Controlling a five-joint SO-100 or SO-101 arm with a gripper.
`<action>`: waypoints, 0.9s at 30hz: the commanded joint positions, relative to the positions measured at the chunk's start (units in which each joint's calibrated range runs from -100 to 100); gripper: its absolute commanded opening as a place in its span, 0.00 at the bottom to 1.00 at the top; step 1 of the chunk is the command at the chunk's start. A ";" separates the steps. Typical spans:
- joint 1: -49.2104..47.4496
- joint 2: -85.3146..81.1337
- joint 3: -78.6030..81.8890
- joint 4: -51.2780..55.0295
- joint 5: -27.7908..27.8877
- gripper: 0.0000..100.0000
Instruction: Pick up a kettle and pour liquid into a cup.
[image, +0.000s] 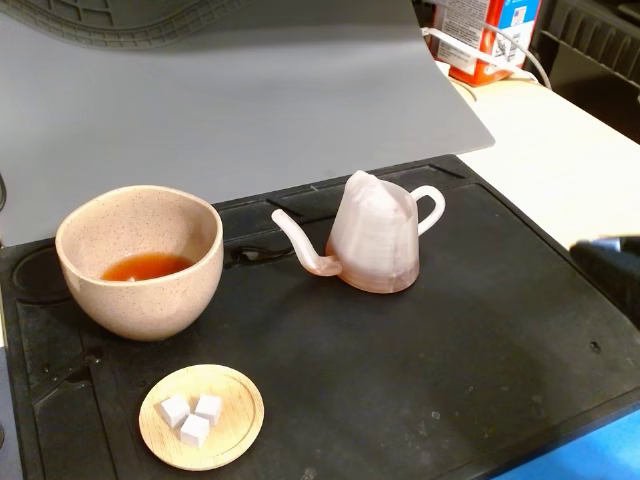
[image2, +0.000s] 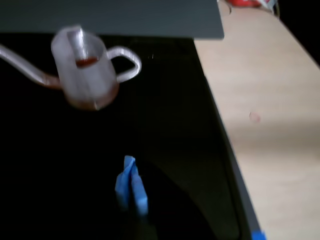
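The pinkish-white ribbed kettle (image: 375, 238) stands upright on the black mat (image: 430, 370), spout toward the left and loop handle toward the right in the fixed view. A reddish liquid (image2: 86, 61) shows inside the kettle (image2: 85, 70) in the wrist view. Left of it stands the speckled beige cup (image: 140, 262), holding tea-coloured liquid (image: 145, 266). My gripper (image2: 131, 186), with blue-taped fingertips that look pressed together and hold nothing, hovers over the mat, well apart from the kettle's handle. In the fixed view only a dark blurred part of the arm (image: 608, 265) shows at the right edge.
A small wooden dish (image: 202, 416) with three white cubes lies in front of the cup. A grey sheet (image: 230, 100) slopes up behind the mat. Pale tabletop (image: 570, 170) lies to the right, with a red, white and blue carton (image: 490, 35) at the back.
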 joint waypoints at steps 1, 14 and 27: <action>-0.18 -2.42 0.19 9.91 -0.07 0.01; -0.18 -5.32 0.19 35.07 0.30 0.01; 0.20 -4.98 0.19 42.86 0.40 0.01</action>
